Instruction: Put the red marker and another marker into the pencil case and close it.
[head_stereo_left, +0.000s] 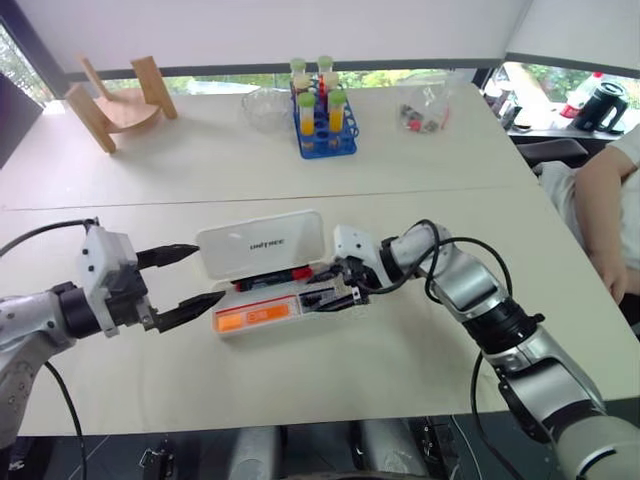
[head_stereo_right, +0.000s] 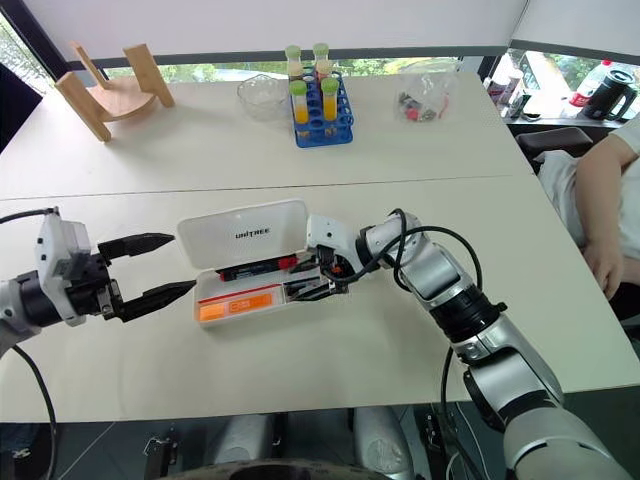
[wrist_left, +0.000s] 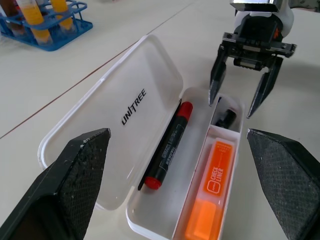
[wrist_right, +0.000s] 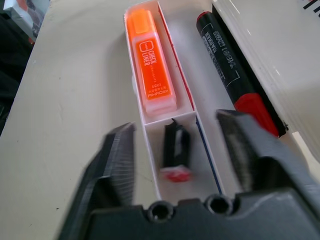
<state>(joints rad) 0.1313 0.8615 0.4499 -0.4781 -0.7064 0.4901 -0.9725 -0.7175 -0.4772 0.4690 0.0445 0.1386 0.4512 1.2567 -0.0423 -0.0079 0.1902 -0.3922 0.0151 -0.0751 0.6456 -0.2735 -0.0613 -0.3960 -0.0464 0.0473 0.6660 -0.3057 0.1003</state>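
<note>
pencil case (head_stereo_left: 262, 246): white hard-plastic box, lid hinged back and open, lying on the table (head_stereo_left: 330, 360); landmark for all entries.
red marker (wrist_left: 168, 146): black barrel, red cap, lying inside the case in the long compartment next to the lid hinge.
orange highlighter (wrist_left: 212, 187): lying inside the case in the long compartment on the side away from the lid.
small black item with a red end (wrist_right: 176, 150): in the short end compartment of the case, just beyond the highlighter.
right tool (wrist_left: 242, 104): fingers partly open, holding nothing, poised over the short end compartment.
left tool (head_stereo_left: 190, 277): fingers wide apart, empty, just off the opposite end of the case.
blue test-tube rack (head_stereo_left: 325, 125): well behind the case.
wooden stand (head_stereo_left: 118, 100): well behind the case, to the left.
</note>
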